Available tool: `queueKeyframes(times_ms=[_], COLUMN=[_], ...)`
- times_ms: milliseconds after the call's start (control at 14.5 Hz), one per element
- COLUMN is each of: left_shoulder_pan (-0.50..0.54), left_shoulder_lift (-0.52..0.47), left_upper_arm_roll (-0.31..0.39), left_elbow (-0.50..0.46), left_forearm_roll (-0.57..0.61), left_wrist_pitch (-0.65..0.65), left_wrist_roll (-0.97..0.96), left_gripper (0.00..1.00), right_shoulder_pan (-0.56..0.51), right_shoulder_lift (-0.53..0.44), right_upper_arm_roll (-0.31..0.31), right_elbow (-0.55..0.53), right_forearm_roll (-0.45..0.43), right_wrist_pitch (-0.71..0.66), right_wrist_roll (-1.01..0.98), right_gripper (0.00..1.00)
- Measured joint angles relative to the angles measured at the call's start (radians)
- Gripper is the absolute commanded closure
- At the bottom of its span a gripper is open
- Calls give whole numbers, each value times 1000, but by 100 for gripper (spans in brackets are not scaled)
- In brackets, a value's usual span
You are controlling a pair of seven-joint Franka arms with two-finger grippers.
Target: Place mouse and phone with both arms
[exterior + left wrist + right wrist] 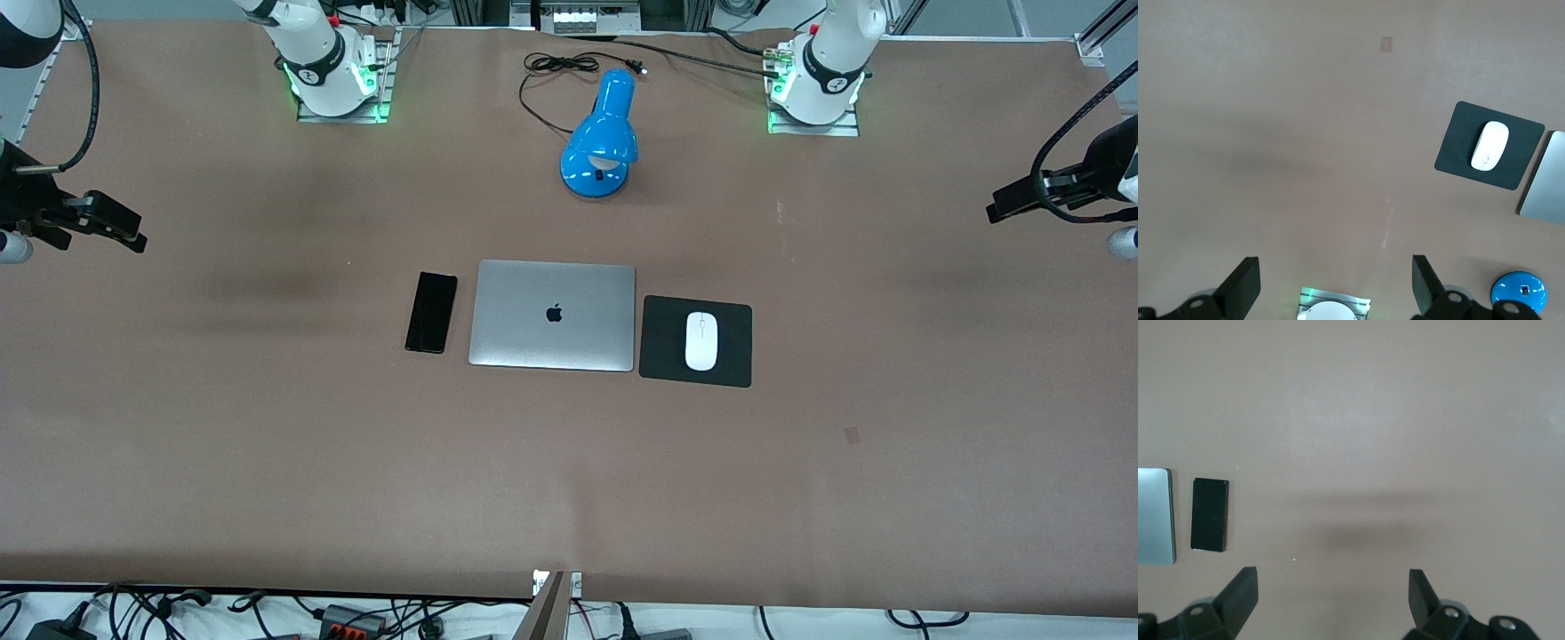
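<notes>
The white mouse (701, 340) lies on a square black mouse pad (662, 342) beside the closed silver laptop (553, 315), toward the left arm's end. The black phone (431, 312) lies flat on the table beside the laptop, toward the right arm's end. My left gripper (1009, 206) hangs open and empty over the table's left-arm end; its wrist view (1335, 280) shows the mouse (1489, 145) far off. My right gripper (124, 228) hangs open and empty over the right-arm end; its wrist view (1331, 597) shows the phone (1209, 515) far off.
A blue desk lamp (600, 138) with a black cord stands farther from the front camera than the laptop, between the two arm bases (329, 71) (822, 76). The brown table (267, 462) stretches wide on all sides of the laptop group.
</notes>
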Motion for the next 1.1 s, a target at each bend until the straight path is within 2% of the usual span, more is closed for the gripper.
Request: queueKeyframes(times_ms=[1100], left_shoulder_pan=[4], left_shoulder_lift=[0], left_upper_arm_roll=[0], left_elbow=[0], left_forearm_roll=[0], left_wrist_pitch=[-1], left_wrist_roll=[0], left_gripper=[0], right_shoulder_pan=[0], right_shoulder_lift=[-36], right_upper_arm_roll=[3], right_elbow=[0], right_forearm_roll=[1], right_wrist_pitch=[-33], right_wrist_roll=[0], right_gripper=[0])
